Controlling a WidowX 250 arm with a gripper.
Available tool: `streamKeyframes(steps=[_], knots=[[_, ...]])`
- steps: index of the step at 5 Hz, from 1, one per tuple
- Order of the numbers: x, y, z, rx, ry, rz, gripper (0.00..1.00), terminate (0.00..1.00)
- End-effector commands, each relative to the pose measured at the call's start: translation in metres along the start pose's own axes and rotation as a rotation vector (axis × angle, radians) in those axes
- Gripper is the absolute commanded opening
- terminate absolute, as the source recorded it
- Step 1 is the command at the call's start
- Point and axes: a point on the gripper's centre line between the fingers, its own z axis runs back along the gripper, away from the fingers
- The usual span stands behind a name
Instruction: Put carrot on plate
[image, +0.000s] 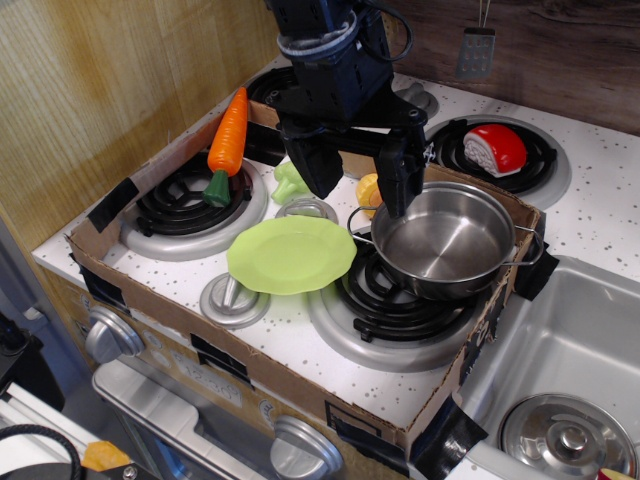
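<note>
The orange carrot (228, 138) with its dark green stub lies tilted across the front left burner, tip pointing away toward the back. The lime-green plate (290, 254) sits in the middle of the stovetop, between the two front burners. My gripper (357, 180) hangs open and empty above the stove centre, its two dark fingers spread wide, right of the carrot and behind the plate.
A steel pot (445, 240) stands on the front right burner, close to my right finger. A small light-green broccoli toy (290, 183) and a small yellow-orange round toy (370, 192) lie under the gripper. A red toy (495, 150) sits on the back right burner. A cardboard rim (200, 330) frames the stove; a sink (570, 370) is at right.
</note>
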Motion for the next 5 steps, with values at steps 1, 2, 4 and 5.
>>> streamKeyframes(steps=[1,2,4,5], knots=[[0.0,0.0,0.0,0.0,0.0,0.0,1.0,0.0],[0.028,0.015,0.007,0.028,-0.032,0.068,1.0,0.0],[0.054,0.055,0.013,0.104,-0.046,0.153,1.0,0.0],[0.051,0.076,0.014,0.148,-0.063,0.337,1.0,0.0]])
